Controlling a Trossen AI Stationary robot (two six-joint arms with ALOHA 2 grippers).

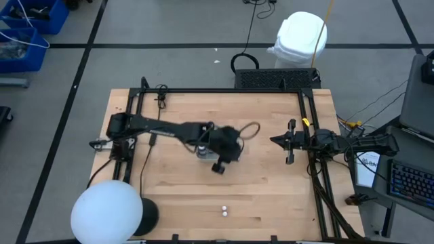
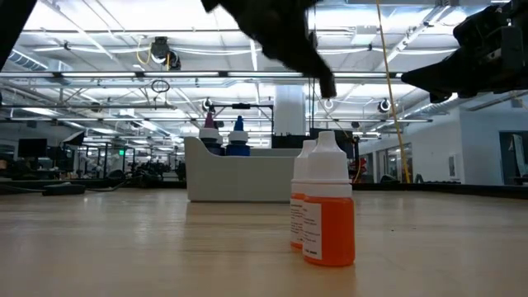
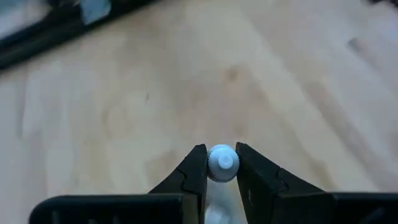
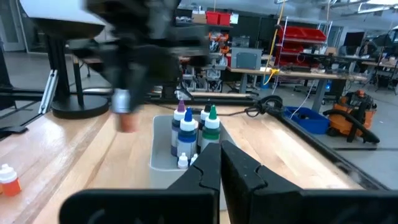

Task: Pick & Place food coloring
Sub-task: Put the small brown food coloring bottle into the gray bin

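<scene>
Your left gripper [image 3: 221, 163] is clamped on a food coloring bottle [image 3: 222, 163] by its cap; the narrow hold could slip; right gripper [image 4: 220, 157] closed, idle at the right.

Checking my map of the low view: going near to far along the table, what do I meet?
Two orange-filled dropper bottles with white caps → grey rectangular plastic tray holding purple-capped and blue-capped bottles.

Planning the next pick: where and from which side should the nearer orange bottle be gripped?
By its white cap, from straight above: the orange bottle stands upright with the cap topmost, and a second bottle close behind leaves little room for jaws from the side.
</scene>
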